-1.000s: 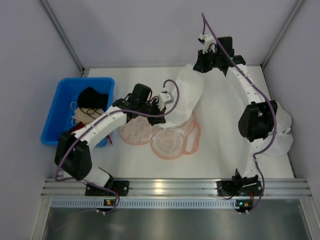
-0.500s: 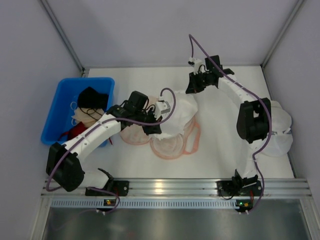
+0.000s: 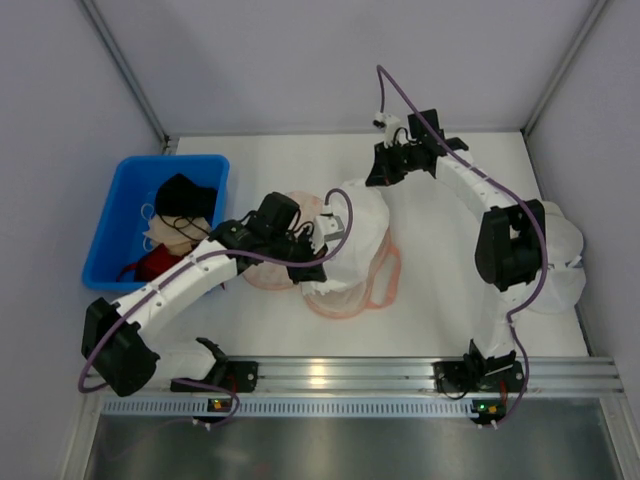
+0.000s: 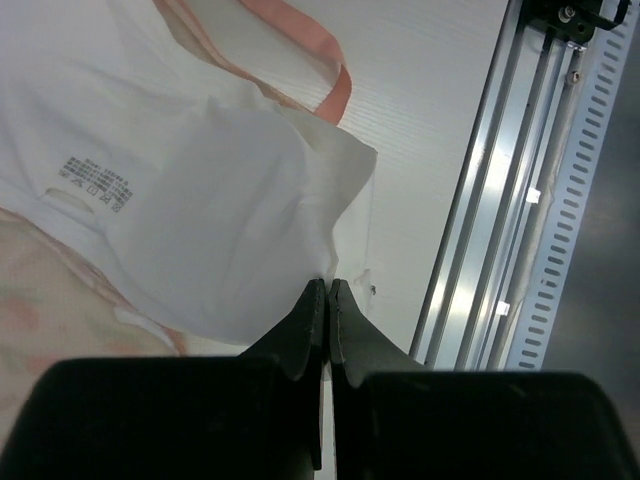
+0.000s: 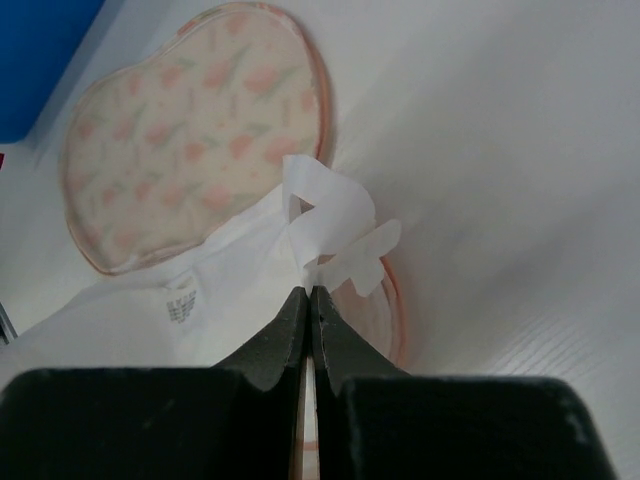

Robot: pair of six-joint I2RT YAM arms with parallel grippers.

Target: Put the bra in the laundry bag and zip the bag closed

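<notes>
Bra [image 3: 365,225] lowered over laundry bag [image 5: 170,140] — left hand [image 4: 327,287], right hand [image 5: 308,291] pinching it.

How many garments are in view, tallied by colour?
White: 1, the bra, over the laundry bag
Black: 1, a black garment in the blue bin
Beige: 1, a beige garment in the bin
Red: 1, a red garment in the bin
Total: 4

The bra [image 4: 210,210] is pale white with a small grey printed label. The laundry bag [image 5: 180,140] is peach-pink with a reddish floral print and a pink rim. At the white table's [image 3: 430,310] left edge, a blue bin [image 3: 112,225] holds a black garment [image 3: 182,197] and a red garment [image 3: 152,266].
</notes>
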